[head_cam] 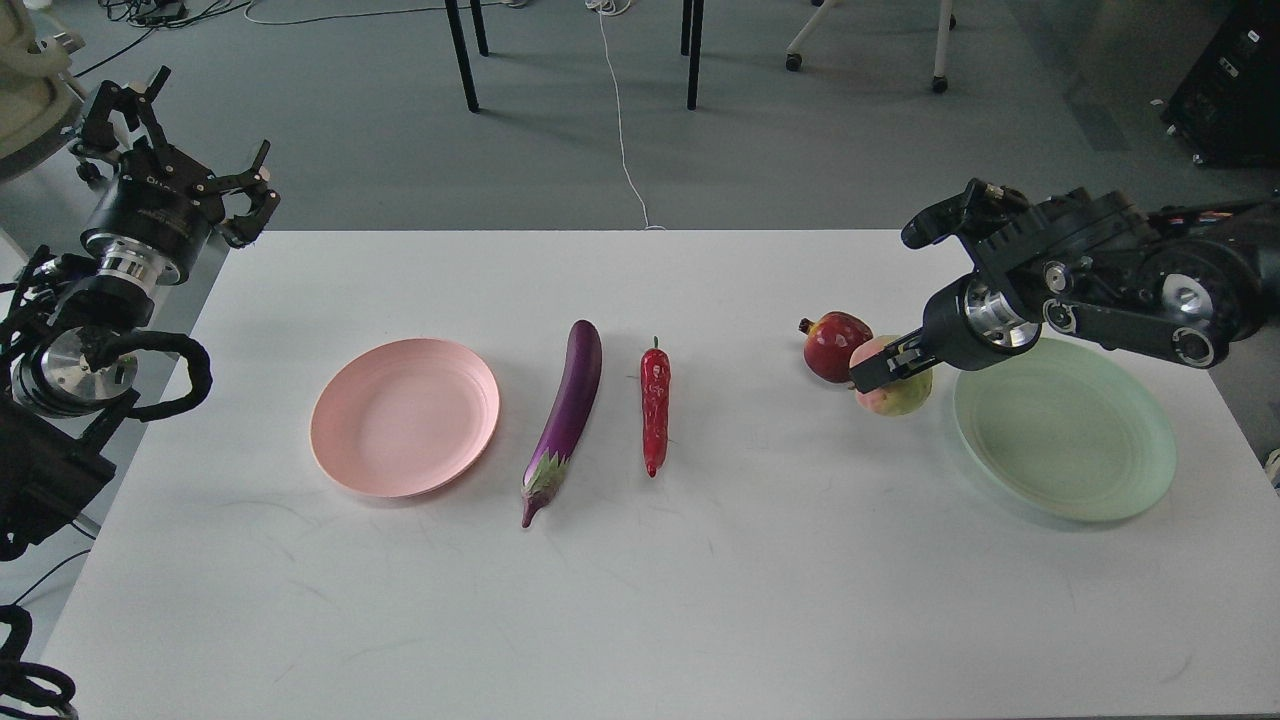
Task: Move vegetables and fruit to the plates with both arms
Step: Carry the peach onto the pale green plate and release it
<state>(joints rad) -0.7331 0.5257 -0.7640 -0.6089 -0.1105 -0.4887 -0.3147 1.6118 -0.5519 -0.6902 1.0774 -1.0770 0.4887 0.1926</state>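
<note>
Rightward, the right gripper [893, 362] lay against the apple [897, 392], just left of the green plate [1065, 440]; whether it grasped could not be told. The left gripper [190, 150], fingers spread, hung far-left, well apart from the eggplant [566, 412].

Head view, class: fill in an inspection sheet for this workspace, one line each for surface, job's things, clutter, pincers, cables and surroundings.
Surface: white rectangular table, faintly scuffed.
Job's things: pale pink round plate and pale green round plate, both empty; long glossy purple eggplant and wrinkled red chili pepper lying side by side between them; dark red pomegranate beside the yellow-green, pink-blushed round fruit.
Clutter: nothing seen.
Pincers: left pincer open, raised off the table's left edge; right pincer at the yellow-green fruit, grip unclear.
Cables: white cord across the floor; black cables on the left arm.
Surroundings: grey floor, black table legs, castor chair base.
</note>
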